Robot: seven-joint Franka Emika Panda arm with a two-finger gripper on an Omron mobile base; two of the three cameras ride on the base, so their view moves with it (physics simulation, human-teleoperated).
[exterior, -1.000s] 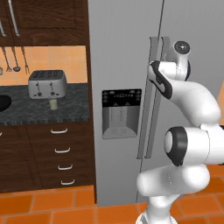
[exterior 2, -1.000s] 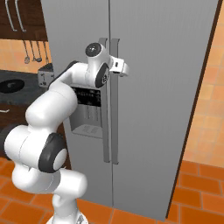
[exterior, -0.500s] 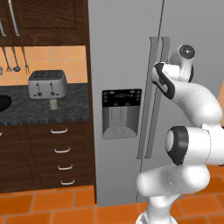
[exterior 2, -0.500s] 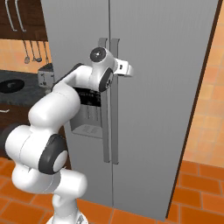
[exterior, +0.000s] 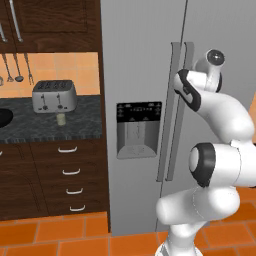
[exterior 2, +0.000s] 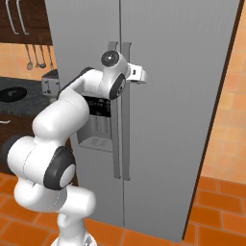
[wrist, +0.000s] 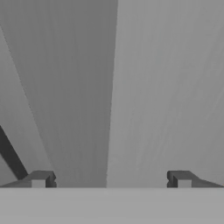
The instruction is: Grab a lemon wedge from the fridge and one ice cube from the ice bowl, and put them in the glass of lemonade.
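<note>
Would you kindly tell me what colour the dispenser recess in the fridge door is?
Grey, clearest in the left base view: dispenser recess on the light-grey fridge.

The fridge [exterior: 145, 60] looks like matt brushed grey metal, dispenser panel [exterior: 138, 130] glossy black. The toaster [exterior: 54, 96] is shiny silver metal, the bench [exterior: 75, 120] speckled dark stone, cabinets [exterior: 55, 22] dark wood.
</note>
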